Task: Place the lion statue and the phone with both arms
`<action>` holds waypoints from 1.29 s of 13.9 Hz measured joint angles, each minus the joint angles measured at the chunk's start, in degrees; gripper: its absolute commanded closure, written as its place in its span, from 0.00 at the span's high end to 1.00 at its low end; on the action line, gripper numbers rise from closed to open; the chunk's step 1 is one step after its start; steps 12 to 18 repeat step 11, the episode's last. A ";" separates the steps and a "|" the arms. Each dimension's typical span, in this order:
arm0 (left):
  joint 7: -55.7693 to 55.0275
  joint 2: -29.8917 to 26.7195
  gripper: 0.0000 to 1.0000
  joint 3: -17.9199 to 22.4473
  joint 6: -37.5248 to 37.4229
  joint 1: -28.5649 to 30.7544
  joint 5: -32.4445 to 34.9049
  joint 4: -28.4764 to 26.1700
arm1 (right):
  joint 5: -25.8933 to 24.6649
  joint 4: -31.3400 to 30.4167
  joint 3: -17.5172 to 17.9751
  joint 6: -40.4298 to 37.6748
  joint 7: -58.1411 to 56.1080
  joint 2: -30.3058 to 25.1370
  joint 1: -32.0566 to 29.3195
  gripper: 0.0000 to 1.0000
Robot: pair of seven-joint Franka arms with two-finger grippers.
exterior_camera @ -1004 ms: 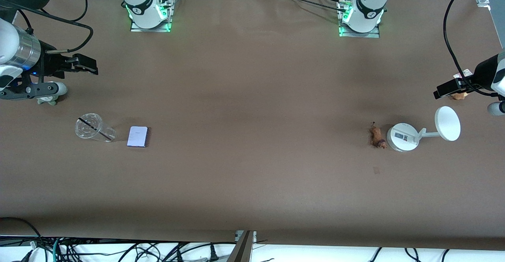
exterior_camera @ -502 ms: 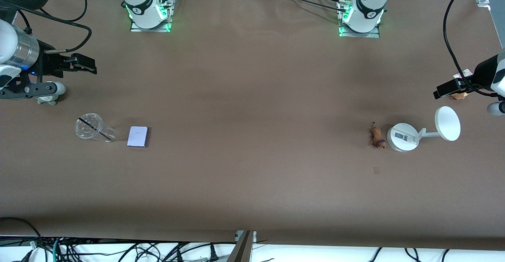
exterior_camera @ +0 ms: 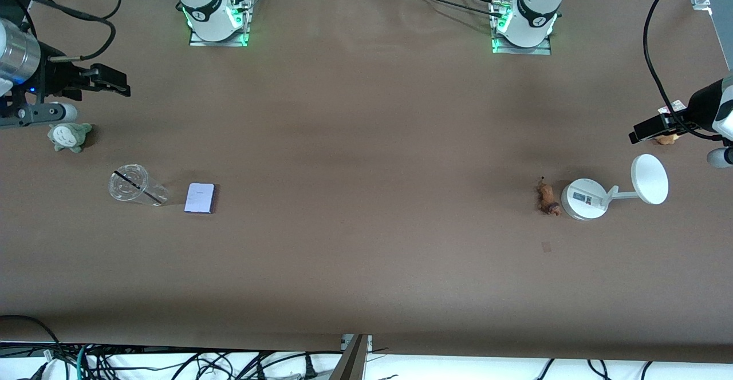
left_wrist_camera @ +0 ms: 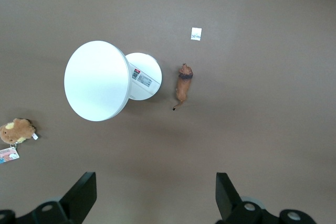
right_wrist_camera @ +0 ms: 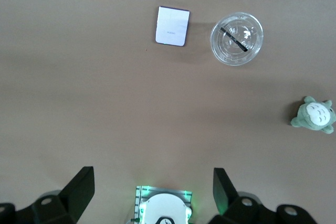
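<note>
The lion statue (exterior_camera: 548,198) lies on the table beside the white stand's base, and it also shows in the left wrist view as a small orange-brown lion statue (left_wrist_camera: 183,82). The pale lavender phone (exterior_camera: 199,198) lies flat beside a clear cup; the right wrist view looks down on the phone (right_wrist_camera: 172,26). My left gripper (exterior_camera: 639,134) hangs open over the brown plush, and its gap (left_wrist_camera: 155,195) holds nothing. My right gripper (exterior_camera: 114,82) hangs open over bare table near the grey-green plush, also with nothing in it (right_wrist_camera: 152,190).
A clear cup (exterior_camera: 133,185) with a dark straw lies next to the phone. A grey-green plush (exterior_camera: 69,137) sits at the right arm's end. A white stand (exterior_camera: 584,198) with a round disc (exterior_camera: 649,178) and a brown plush (exterior_camera: 666,138) sit at the left arm's end.
My right arm has drawn back toward its end of the table, uncovering the grey-green plush. The left arm, phone and lion statue have not moved.
</note>
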 measured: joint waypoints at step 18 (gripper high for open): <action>0.00 0.38 1.00 0.00 0.16 0.00 0.00 1.77 | -0.18 -7.46 1.49 3.59 0.00 -7.71 -2.08 1.00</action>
